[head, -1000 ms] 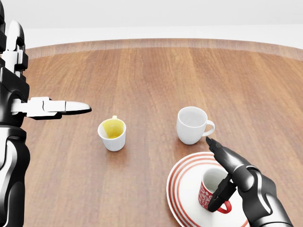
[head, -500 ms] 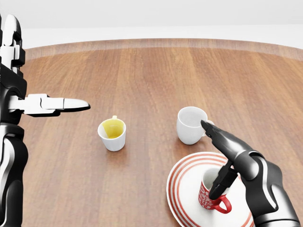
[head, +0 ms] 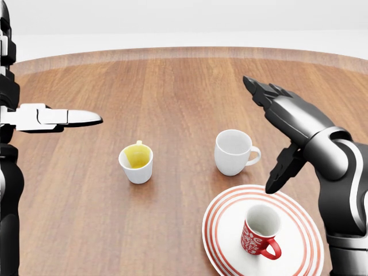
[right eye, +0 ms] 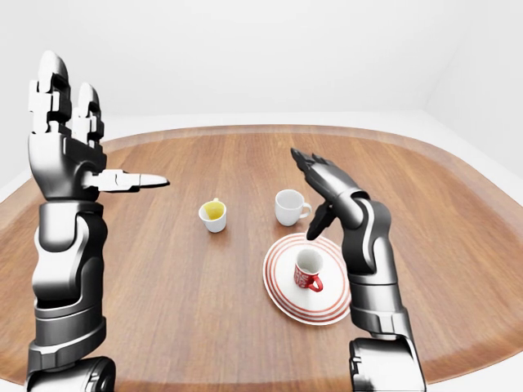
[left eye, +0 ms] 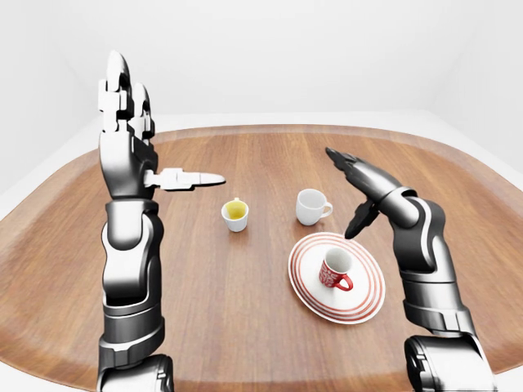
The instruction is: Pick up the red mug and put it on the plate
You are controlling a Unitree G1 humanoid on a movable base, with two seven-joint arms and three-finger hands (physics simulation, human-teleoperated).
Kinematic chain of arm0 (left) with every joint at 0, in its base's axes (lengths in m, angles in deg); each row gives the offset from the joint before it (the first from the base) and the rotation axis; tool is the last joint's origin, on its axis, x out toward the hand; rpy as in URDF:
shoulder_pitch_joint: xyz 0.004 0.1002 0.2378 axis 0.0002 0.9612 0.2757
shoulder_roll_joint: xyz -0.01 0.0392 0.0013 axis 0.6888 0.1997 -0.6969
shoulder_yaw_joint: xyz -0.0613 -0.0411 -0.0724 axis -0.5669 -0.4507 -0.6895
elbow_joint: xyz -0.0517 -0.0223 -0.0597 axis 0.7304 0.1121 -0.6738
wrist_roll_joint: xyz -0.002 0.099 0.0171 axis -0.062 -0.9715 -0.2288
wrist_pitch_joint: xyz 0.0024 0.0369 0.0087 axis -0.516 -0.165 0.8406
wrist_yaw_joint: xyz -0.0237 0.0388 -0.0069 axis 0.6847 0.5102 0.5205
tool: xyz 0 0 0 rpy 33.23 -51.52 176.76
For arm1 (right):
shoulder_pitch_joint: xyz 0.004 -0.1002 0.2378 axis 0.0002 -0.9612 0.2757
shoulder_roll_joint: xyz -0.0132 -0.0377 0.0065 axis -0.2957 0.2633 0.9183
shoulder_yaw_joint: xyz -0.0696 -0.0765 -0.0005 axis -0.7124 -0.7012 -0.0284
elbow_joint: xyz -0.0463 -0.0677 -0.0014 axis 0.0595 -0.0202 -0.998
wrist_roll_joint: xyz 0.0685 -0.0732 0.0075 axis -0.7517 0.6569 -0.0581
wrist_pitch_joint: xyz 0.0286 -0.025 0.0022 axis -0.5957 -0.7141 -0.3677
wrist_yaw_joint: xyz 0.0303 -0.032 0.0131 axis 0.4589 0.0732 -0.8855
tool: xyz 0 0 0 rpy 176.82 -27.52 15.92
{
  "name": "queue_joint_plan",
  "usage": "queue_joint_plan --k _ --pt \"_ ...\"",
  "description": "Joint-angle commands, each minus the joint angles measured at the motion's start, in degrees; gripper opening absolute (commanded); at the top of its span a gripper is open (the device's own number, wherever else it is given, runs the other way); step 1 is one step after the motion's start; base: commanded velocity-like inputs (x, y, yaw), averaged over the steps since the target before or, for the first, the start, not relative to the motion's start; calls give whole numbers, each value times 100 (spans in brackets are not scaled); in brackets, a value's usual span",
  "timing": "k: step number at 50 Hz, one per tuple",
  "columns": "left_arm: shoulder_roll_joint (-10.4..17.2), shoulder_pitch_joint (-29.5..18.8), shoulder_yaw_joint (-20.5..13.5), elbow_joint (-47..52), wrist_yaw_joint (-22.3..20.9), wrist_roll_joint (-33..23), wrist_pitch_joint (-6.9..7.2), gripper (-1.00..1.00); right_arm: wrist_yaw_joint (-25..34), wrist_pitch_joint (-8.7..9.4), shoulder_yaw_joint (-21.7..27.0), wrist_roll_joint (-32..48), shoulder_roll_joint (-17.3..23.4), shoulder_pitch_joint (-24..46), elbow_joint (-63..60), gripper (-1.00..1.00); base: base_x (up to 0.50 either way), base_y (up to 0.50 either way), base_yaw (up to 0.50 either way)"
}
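The red mug (head: 260, 230) stands upright on the red-striped white plate (head: 224, 230) at the bottom right of the head view, handle toward the lower right. My right hand (head: 276, 129) is open and raised above the plate, apart from the mug, its fingers (head: 261, 92) stretched toward the upper left. At the left edge my left hand (head: 54, 119) is open and held high over the wooden table (head: 184, 86), fingers (left eye: 122, 90) pointing up in the left-eye view. Nothing is in either hand.
A white mug (head: 233, 151) stands just above the plate, handle to the right. A small white cup with yellow inside (head: 137, 162) sits left of it. The table's rounded edge (left eye: 49, 327) runs around the scene, with white floor beyond.
My right hand has let go of the red mug and risen up and away from it. The mug stays upright on the plate. My left hand lifted slightly.
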Motion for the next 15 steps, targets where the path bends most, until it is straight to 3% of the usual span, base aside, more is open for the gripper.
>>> queue_joint_plan --k 1,15 --pt "70 -115 -56 237 18 69 0 100 0 0 132 -206 177 449 -493 100 0 0 0" --pt "132 -134 -84 667 29 146 0 100 0 0 156 -417 337 789 -969 100 0 0 0"
